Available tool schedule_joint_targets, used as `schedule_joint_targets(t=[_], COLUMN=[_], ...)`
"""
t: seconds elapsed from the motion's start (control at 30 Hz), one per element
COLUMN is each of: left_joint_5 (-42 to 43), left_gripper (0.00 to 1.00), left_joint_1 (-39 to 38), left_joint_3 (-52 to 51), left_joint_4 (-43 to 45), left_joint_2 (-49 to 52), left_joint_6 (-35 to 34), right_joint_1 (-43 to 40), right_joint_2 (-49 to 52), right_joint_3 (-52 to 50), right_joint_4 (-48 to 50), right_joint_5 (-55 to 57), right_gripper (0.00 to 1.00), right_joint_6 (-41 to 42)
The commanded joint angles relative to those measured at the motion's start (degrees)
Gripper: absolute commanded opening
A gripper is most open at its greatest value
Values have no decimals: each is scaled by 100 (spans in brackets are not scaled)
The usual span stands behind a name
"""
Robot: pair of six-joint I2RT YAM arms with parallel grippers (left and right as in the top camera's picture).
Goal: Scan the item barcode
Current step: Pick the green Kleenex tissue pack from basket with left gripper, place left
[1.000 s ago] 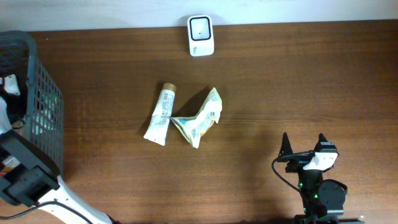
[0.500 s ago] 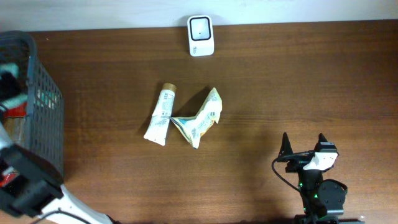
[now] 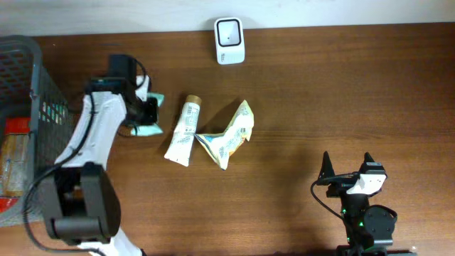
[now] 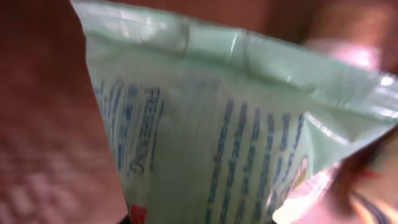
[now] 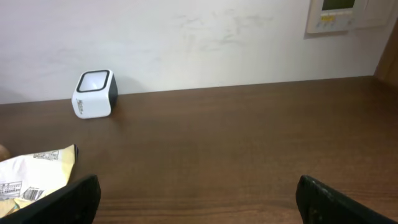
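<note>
A pale green pouch (image 3: 147, 130) was gripped in the left claw (image 3: 149, 114) over the counter (image 3: 320, 107), between the basket (image 3: 53, 121) and the tube (image 3: 186, 128). The right claw (image 3: 348, 165) was spread wide and empty, well apart from the scanner (image 3: 229, 40).

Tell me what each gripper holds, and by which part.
Left gripper grips the green packet around its middle, ends sticking out; right gripper holds nothing.
</note>
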Motion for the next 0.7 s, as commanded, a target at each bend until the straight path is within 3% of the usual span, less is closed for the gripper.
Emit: schedule_joint_targets(t=[0.0, 0.03, 0.1, 0.17, 0.3, 0.33, 0.47, 0.6, 0.67], left_joint_5=[-114, -26, 74, 70, -485, -619, -890, -1174, -1172], left_gripper=[24, 29, 60, 99, 99, 99, 99, 100, 98], left_joint_1=[-37, -44, -258, -586, -232, -46, 1099, 3032, 3473], left_joint_3=[-728, -876, -909, -592, 2514, 3770, 6924, 6883, 6721], left_joint_4=[772, 935, 896, 503, -1821, -2363, -2732, -2636, -2643], left_joint_2=[400, 516, 647, 577, 295, 247, 240, 501, 894], left_joint_6=[-337, -332, -330, -326, -302, -201, -125, -1141, -1272], right_joint_1=[-7, -7, -7, -7, -7, -7, -7, -7, -7], right_joint_2=[-33, -33, -33, -33, -33, -33, -33, -33, -33], right_joint_3=[-42, -42, -42, -42, -42, -42, -42, -42, -42], right_joint_4=[-22, -22, -22, -22, -22, -24, -22, -22, -24], right_joint_5=[9, 9, 9, 9, 9, 9, 9, 9, 9], right_gripper=[99, 99, 99, 99, 99, 99, 99, 99, 99], right_joint_6=[17, 17, 17, 17, 17, 17, 17, 17, 17])
